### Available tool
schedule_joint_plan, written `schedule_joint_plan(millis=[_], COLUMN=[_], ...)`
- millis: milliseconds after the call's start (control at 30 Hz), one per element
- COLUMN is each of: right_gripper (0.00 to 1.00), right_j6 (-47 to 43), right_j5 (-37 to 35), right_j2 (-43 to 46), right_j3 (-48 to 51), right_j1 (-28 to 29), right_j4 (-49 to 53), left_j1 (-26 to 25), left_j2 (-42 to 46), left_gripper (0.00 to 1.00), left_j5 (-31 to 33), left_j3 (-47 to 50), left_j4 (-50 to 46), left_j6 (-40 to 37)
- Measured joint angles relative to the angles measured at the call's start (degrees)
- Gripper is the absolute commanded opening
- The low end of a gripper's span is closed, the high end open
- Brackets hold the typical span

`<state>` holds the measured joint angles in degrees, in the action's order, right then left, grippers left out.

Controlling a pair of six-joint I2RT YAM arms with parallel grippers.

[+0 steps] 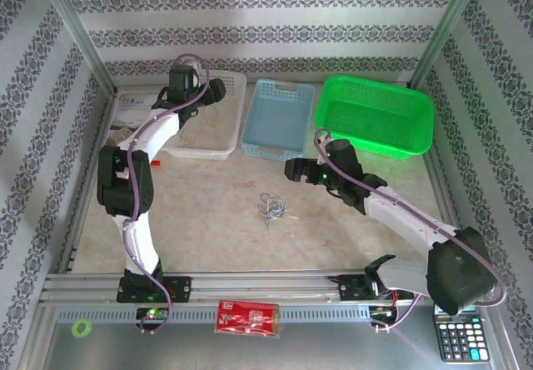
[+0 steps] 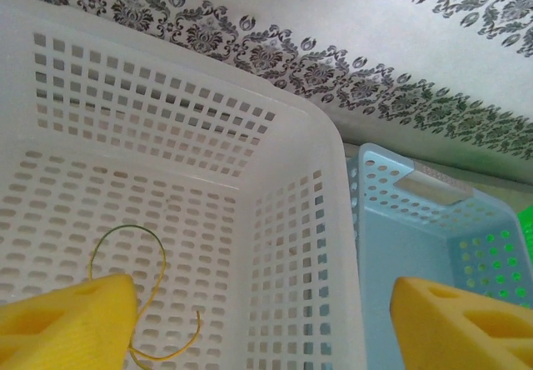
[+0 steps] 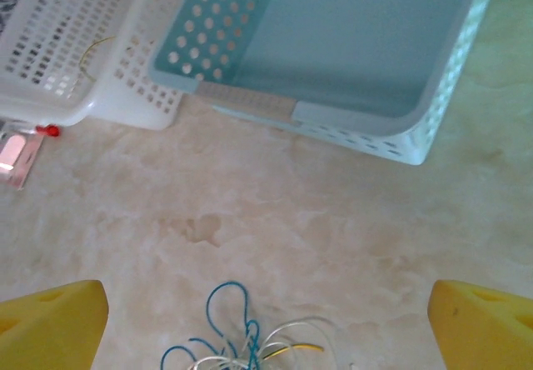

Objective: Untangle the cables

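Note:
A small tangle of thin blue, white and yellow cables [image 1: 271,206] lies on the table in front of the baskets. In the right wrist view these cables [image 3: 250,349] sit at the bottom edge, just below my right gripper [image 3: 268,303], which is open, its yellow fingers [image 3: 54,324] far apart. My right gripper [image 1: 288,170] hovers right of and behind the tangle. One yellow cable [image 2: 163,253] lies loose on the floor of the white basket [image 2: 283,245]. My left gripper [image 2: 265,303] hangs open over that basket's right wall, holding nothing.
Three baskets line the back: the white basket [image 1: 231,95], a light blue basket [image 1: 279,120] and a green basket [image 1: 375,113]. A white packet [image 1: 133,107] lies left of them. A red packet [image 1: 247,316], a calculator [image 1: 456,337] and a green ring [image 1: 81,328] sit by the near rail.

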<state>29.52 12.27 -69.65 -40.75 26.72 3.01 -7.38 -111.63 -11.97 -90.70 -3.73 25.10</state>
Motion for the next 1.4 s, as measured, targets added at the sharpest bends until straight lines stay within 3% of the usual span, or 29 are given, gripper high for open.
schedule_joint_plan(millis=[133, 433, 833, 1100, 1300, 1400], right_gripper=[0.85, 0.71, 0.66, 0.62, 0.63, 0.53], right_j6=[-0.8, -1.1, 0.4, 1.4, -1.5, -4.3], right_j5=[3.7, 10.5, 5.2, 2.5, 1.4, 1.2], right_j2=[0.0, -1.4, -1.4, -4.3, -9.4, -13.2], right_j3=[0.2, 0.9, 6.6, 6.8, 0.9, -3.7], right_j1=[0.0, 0.9, 11.7, 12.9, 12.9, 12.9], right_j4=[0.1, 2.4, 5.0, 4.5, 6.4, 7.3], left_j1=[0.0, -0.8, -10.8, -14.3, -14.3, -14.3], left_j2=[5.6, 20.1, 37.3, 46.0, 46.1, 46.1], left_gripper=[1.0, 1.0, 1.0, 1.0, 1.0, 1.0], left_j5=[-1.0, -5.4, -7.9, -7.4, -7.1, -6.8], left_j3=[4.3, 15.3, 39.9, 54.4, 56.7, 56.7], left_j4=[0.0, 0.2, 0.8, 5.9, 6.7, 7.3], left_j6=[0.8, 3.9, 11.0, 17.9, 19.9, 20.0])
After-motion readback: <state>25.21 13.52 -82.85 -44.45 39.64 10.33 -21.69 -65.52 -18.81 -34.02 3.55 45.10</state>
